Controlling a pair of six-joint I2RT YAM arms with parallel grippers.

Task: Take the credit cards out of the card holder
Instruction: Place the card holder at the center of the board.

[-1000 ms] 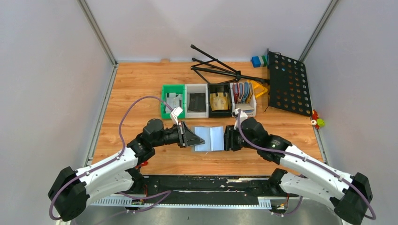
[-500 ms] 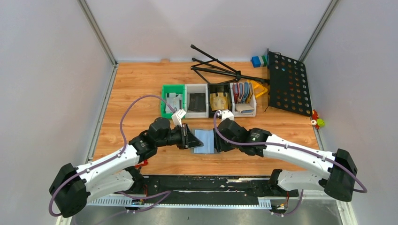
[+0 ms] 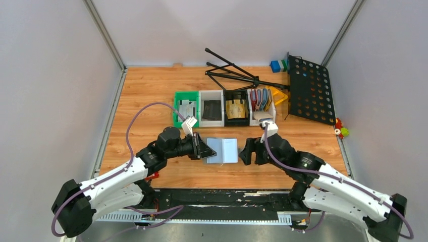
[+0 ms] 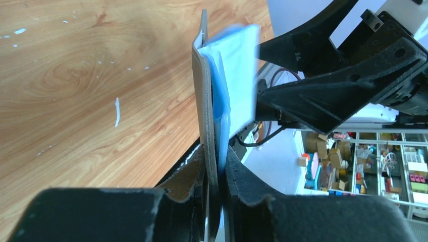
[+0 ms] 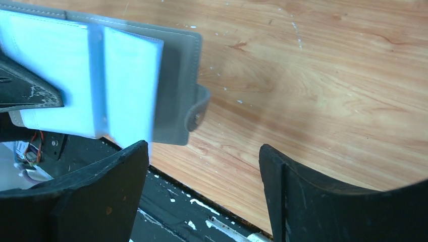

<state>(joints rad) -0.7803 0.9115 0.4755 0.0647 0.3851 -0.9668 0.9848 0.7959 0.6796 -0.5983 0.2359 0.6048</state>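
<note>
Light-wood tabletop, white scuff flecks on grain; plain grey walls on three sides. Across mid-table, row of four small bins: green, white, black, white. Behind, folded black music stand lying flat. Near front centre, grey-blue card holder spread open, pale-blue pockets up. Left gripper clenched on holder's left edge. Right gripper released, jaws wide, just right of holder, apart. Credit cards not distinguishable from pockets.
</note>
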